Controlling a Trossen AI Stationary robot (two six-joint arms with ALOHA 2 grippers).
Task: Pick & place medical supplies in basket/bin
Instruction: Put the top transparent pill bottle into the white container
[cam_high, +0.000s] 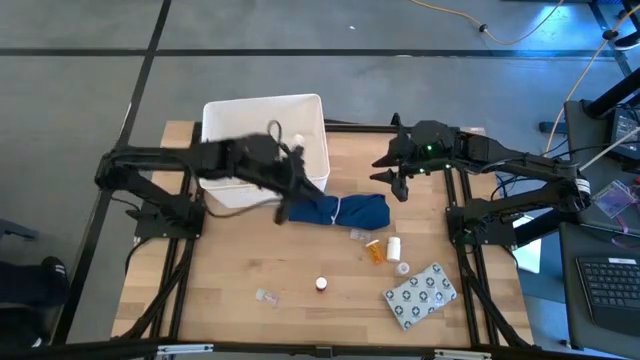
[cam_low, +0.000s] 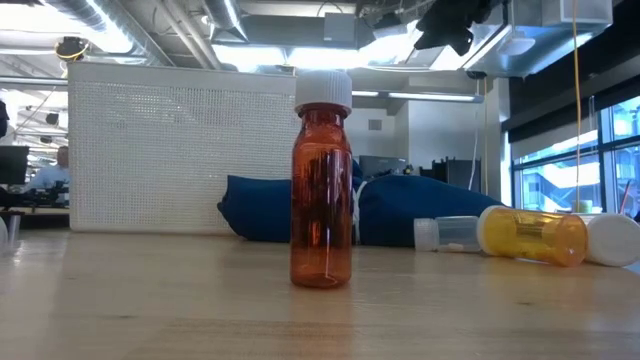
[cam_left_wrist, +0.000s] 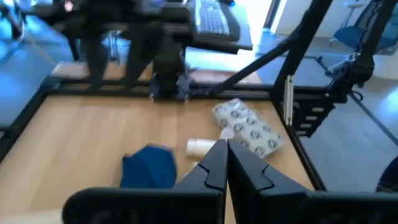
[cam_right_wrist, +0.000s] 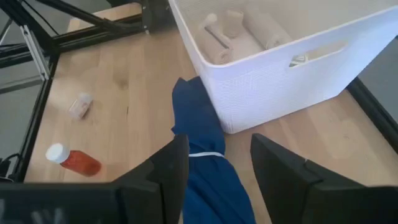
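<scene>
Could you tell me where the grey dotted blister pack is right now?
In the high view, the blister pack lies flat near the table's front right, just in front of the white vial.

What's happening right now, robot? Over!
Left gripper shut, empty, above the tub's front edge. Right gripper open over the blue cloth. Bottles, blister pack not yet binned. Cloth lies against the tub.

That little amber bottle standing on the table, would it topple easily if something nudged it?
Probably. The amber bottle is tall and narrow and stands upright on the table, so a nudge near its white cap would likely tip it. It looks nearly full, so probably not that light, and once down its round body might roll.
</scene>
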